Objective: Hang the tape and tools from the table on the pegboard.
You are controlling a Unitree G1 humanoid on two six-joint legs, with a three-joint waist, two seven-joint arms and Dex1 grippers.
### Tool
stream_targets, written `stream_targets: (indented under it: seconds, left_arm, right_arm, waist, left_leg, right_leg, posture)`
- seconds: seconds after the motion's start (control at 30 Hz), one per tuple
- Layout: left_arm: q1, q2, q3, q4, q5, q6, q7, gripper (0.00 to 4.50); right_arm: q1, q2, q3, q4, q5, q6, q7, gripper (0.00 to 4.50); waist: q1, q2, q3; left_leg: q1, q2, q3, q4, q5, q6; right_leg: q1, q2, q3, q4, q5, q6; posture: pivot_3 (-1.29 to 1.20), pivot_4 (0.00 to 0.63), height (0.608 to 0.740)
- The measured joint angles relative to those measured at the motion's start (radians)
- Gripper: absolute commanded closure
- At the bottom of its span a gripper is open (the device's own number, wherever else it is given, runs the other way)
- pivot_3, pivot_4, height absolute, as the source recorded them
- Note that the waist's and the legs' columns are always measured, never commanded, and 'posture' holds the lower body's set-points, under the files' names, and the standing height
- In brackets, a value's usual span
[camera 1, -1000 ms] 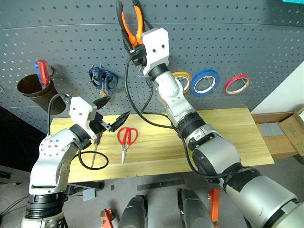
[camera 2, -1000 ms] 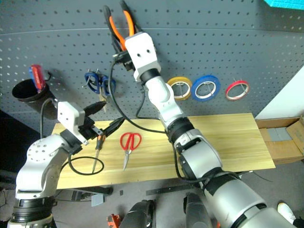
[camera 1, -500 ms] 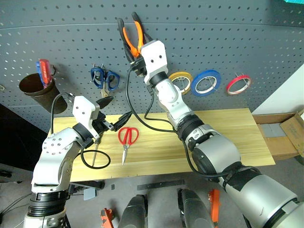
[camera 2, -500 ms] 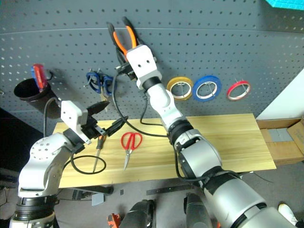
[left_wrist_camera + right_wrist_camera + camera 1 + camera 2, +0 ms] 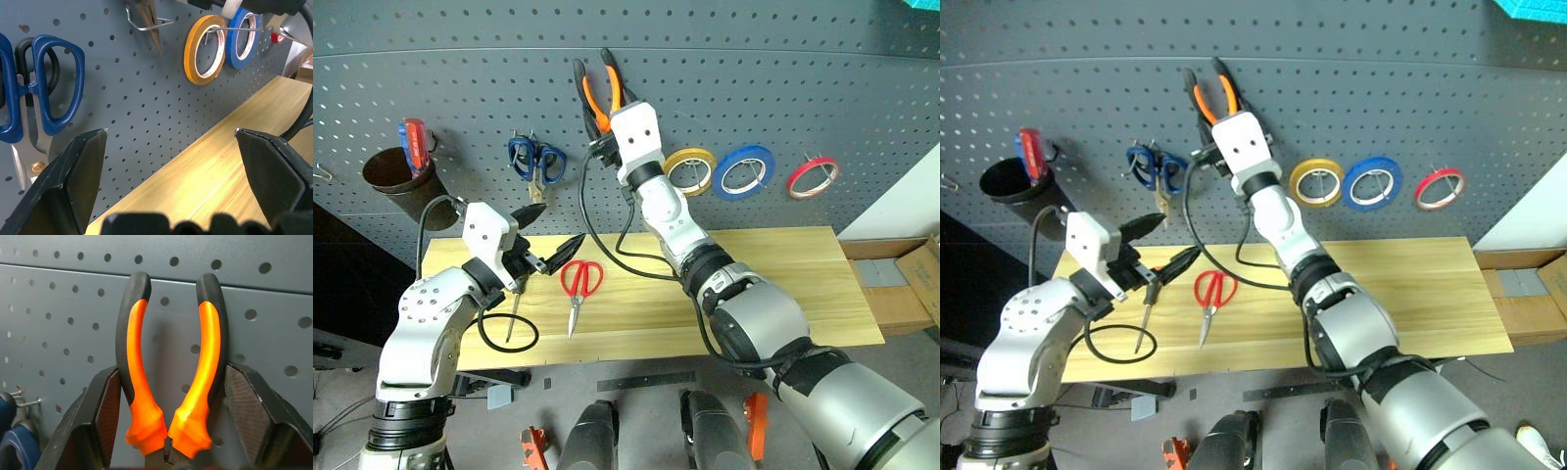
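Note:
My right gripper (image 5: 168, 382) is shut on the pliers (image 5: 599, 93), holding them flat against the pegboard (image 5: 803, 78) with the orange-and-black handles up. In the left wrist view their nose (image 5: 150, 27) sits inside a wire hook. The red scissors (image 5: 578, 284) and the slim screwdriver (image 5: 1148, 305) lie on the table (image 5: 764, 284). My left gripper (image 5: 551, 228) hovers open just above the screwdriver's handle, holding nothing. The red tape (image 5: 813, 176) hangs on the pegboard at the far right.
Blue scissors (image 5: 536, 162), a yellow roll (image 5: 689, 168) and a blue roll (image 5: 744, 171) hang on the pegboard. A dark cup (image 5: 396, 181) with a red-and-blue tool hangs far left. A black cable loop (image 5: 504, 333) lies by the screwdriver. A cardboard box (image 5: 901, 284) stands at the right.
My right gripper has come down the pegboard with the pliers in it. The left arm has stayed still, and the camera has shifted slightly.

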Motion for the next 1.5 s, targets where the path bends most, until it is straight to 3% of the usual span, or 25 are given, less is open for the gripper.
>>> stream_targets:
  seconds: [0.1,0.3,0.6,0.73,0.87,1.03,1.2,1.33,1.5]
  left_arm:
    - [0.0,0.001,0.0,0.0,0.0,0.0,-0.007,0.0]
    - [0.0,0.001,0.0,0.001,0.0,0.0,-0.014,0.0]
    - [-0.011,-0.004,-0.002,0.026,0.001,-0.001,-0.016,0.0]
    - [-0.016,-0.011,-0.002,0.031,0.001,-0.002,-0.015,0.0]
    - [-0.017,-0.03,-0.004,0.034,0.002,-0.003,-0.003,0.0]
    - [0.016,-0.041,-0.015,0.015,0.011,0.02,0.034,0.0]
    - [0.128,-0.024,-0.07,-0.025,0.054,0.166,0.094,0.0]
    - [0.169,-0.02,-0.123,-0.042,0.109,0.298,0.161,0.0]
    - [0.128,-0.035,-0.195,0.002,0.195,0.531,0.29,0.0]
  right_arm:
    - [0.02,-0.002,0.001,0.0,-0.011,0.003,-0.021,1.81]
    - [0.046,-0.004,0.01,0.0,-0.043,0.016,-0.047,0.02]
    - [0.061,-0.013,0.015,-0.031,-0.042,0.042,-0.074,0.02]
    - [0.111,-0.017,0.007,-0.173,-0.033,0.043,-0.076,0.02]
    - [0.211,-0.02,0.006,-0.512,-0.006,0.108,-0.053,0.02]
    - [0.381,-0.037,0.021,-0.973,0.066,0.333,0.044,0.02]
    - [0.687,-0.137,0.095,-1.376,0.204,0.73,0.228,0.02]
    - [0.814,-0.255,0.121,-1.581,0.327,1.019,0.363,0.02]
    - [0.892,-0.323,0.14,-1.684,0.456,1.337,0.425,0.02]
  waist:
    - [0.0,0.0,0.0]
    - [-0.001,0.0,0.0]
    - [-0.002,0.001,0.001]
    - [-0.002,0.001,0.001]
    - [-0.002,0.003,0.002]
    - [-0.003,0.003,0.002]
    - [-0.004,0.005,0.003]
    - [-0.005,0.009,0.006]
    - [-0.01,0.01,0.006]
  left_leg:
    - [0.0,0.0,0.0,0.0,0.0,0.0]
    - [0.001,0.0,0.0,0.0,0.0,0.0]
    - [0.002,0.001,-0.002,0.0,0.0,0.0]
    - [0.002,0.001,-0.002,0.0,0.001,-0.001]
    - [0.0,0.001,-0.002,0.0,0.001,-0.001]
    - [0.001,0.002,-0.001,-0.001,-0.001,0.002]
    - [0.001,0.002,-0.001,0.0,-0.002,0.004]
    - [0.003,0.002,-0.002,0.0,-0.002,0.004]
    - [0.005,0.002,-0.002,0.0,-0.002,0.005]
  right_leg:
    - [0.0,0.0,0.0,0.0,0.0,0.0]
    - [0.001,0.0,0.0,0.0,0.001,-0.001]
    - [0.003,0.002,-0.001,0.001,0.002,-0.003]
    - [0.002,0.002,-0.001,0.0,0.002,-0.003]
    - [0.001,0.001,-0.001,-0.002,0.002,-0.003]
    - [0.002,0.001,-0.001,-0.002,0.002,-0.003]
    - [0.003,0.001,-0.001,-0.002,0.002,-0.003]
    - [0.006,0.002,-0.002,-0.002,0.002,-0.003]
    - [0.008,0.002,-0.003,-0.002,0.001,-0.003]
  posture:
    - [0.17,0.223,0.74]
    - [0.16,0.229,0.74]
    - [0.13,0.233,0.74]
    - [0.11,0.235,0.74]
    - [0.09,0.238,0.74]
    - [0.07,0.244,0.74]
    - [0.05,0.258,0.74]
    - [0.03,0.269,0.74]
    - [0.0,0.282,0.74]
